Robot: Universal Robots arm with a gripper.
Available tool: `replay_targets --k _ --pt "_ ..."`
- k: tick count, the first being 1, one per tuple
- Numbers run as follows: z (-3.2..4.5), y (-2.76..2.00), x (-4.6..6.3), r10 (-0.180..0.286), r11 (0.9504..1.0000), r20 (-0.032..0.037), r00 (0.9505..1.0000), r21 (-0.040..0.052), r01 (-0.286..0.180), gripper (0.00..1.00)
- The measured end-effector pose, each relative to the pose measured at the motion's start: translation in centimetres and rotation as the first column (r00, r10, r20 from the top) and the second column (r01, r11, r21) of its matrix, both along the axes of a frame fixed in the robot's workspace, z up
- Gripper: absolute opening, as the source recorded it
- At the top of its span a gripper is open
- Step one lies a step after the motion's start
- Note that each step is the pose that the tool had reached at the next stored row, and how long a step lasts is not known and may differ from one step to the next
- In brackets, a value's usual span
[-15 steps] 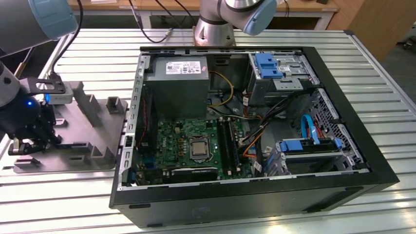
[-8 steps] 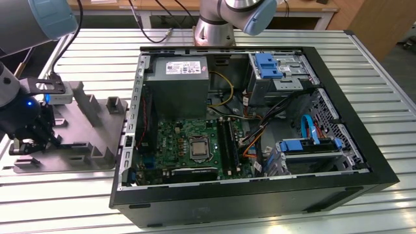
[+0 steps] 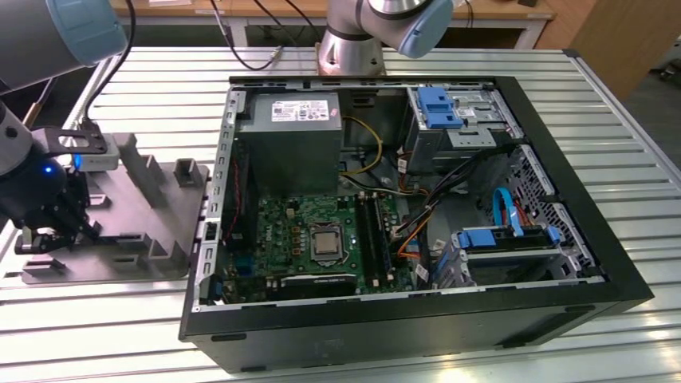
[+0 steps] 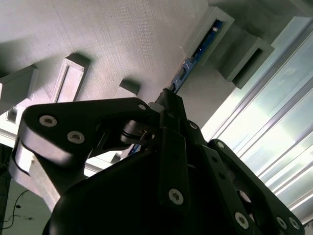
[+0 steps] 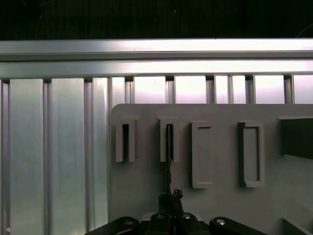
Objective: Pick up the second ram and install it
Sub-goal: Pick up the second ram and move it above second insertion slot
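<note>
Step in hand: the pick-up, judged not yet a lift. The hand (image 4: 168,98) sits low over the grey holder plate (image 3: 139,239) at the exterior view's left, well apart from the open computer case (image 3: 575,271). In both wrist views its fingers look pressed together on the free edge of the second ram (image 5: 168,147), pinching it. The stick stands edge-on, its far end seated in a narrow slot block (image 5: 168,128) on the plate. A like slot block (image 5: 125,142) stands just beside it, and two wider frames lie further along. The next move calls for a straight pull along the slot, without twist, so the thin board does not bind against the block walls. It then calls for a carry across the bench (image 3: 596,96) to the memory slots (image 3: 369,227) on the motherboard (image 3: 287,231). In the way, by my reading: the case wall nearest the plate must be cleared from above. Loose cables (image 3: 426,215) run close beside the memory slots, and the power supply (image 3: 287,136) crowds the far side. Whether the slot latches stand open I cannot tell. The raised ribs on the holder plate near the hand leave little sideways room.
</note>
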State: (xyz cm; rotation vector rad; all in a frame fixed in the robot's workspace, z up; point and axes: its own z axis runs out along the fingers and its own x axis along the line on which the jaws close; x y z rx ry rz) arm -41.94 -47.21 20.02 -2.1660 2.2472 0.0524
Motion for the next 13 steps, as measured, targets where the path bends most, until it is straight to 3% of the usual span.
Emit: replay_targets --k 7,13 --pt "0.04 -0.03 0.0 0.0 1.0 0.0001 1.0 0.0001 0.0 0.11" --pt "0.64 -0.03 0.0 0.0 1.0 0.0004 1.0 0.0003 0.0 0.11"
